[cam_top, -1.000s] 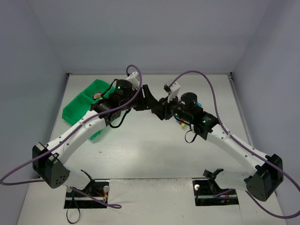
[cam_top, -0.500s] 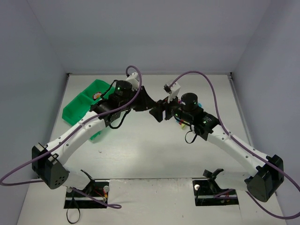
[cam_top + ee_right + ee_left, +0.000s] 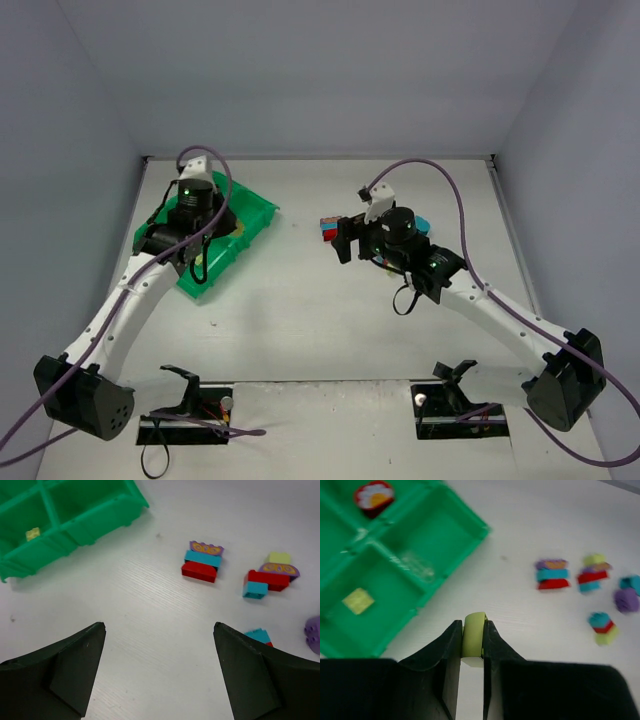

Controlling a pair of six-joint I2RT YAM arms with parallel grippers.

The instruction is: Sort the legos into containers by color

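Left claw: my left claw (image 3: 472,626) is clamped on a yellow-green brick (image 3: 474,639), one finger pressed to each side.
Held brick's place: in my wrist view it shows against bare table, just beside the near rim of the green tray (image 3: 440,527). From above, my wrist hangs over that tray.
Right claw: my right claw (image 3: 159,629) stands wide apart with nothing between its fingers (image 3: 65,665). It hangs above bare table near the loose bricks.
Tray: it sits toward the far left of the table, turned at an angle, with four compartments two by two.
In the tray: a second yellow-green brick (image 3: 358,601) lies flat in one compartment. A red piece with a white and yellow top (image 3: 374,492) lies in another.
Loose legos: a purple-cyan-red stack (image 3: 202,562) stands well apart from the tray. Just beside it is a mixed stack (image 3: 267,577) of red, cyan, purple and yellow-green. Farther right are a purple brick (image 3: 626,600) and a small cyan-red-green cluster (image 3: 601,626).
Table: the white table (image 3: 300,320) is matte with faint grain lines. A dark speck (image 3: 158,535) lies between the tray and the first stack.
Room: plain pale grey-lilac walls (image 3: 320,80) close in the far side and both flanks.
Cables: purple cables (image 3: 440,175) loop above both arms.
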